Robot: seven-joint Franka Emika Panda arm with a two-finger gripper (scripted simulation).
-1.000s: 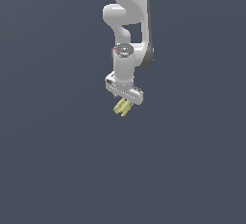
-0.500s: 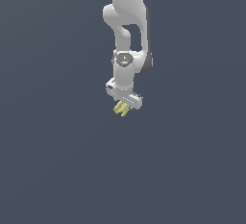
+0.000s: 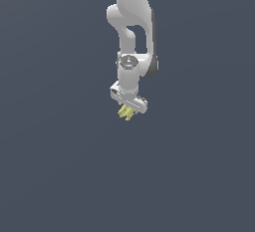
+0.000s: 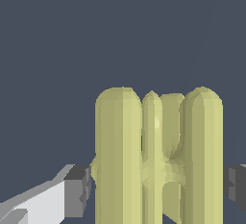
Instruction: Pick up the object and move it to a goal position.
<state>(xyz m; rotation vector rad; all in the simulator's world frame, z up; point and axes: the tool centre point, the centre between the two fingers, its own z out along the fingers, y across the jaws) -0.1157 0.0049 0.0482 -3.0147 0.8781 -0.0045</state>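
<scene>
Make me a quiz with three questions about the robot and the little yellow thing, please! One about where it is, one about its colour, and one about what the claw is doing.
1. Where is the object?
A. Right under the gripper
B. Far off at the exterior view's left
C. On top of the arm

2. What colour is it?
A. Red
B. Pale yellow
C. Blue

3. What is the gripper doing?
A. Hanging open and empty
B. Out of sight
C. Holding the object

Answers: 1 A, it pokes out just below the white gripper. 2 B, its lobes look pale yellow in both views. 3 C, the wrist view shows a grey finger pad against each side.
</scene>
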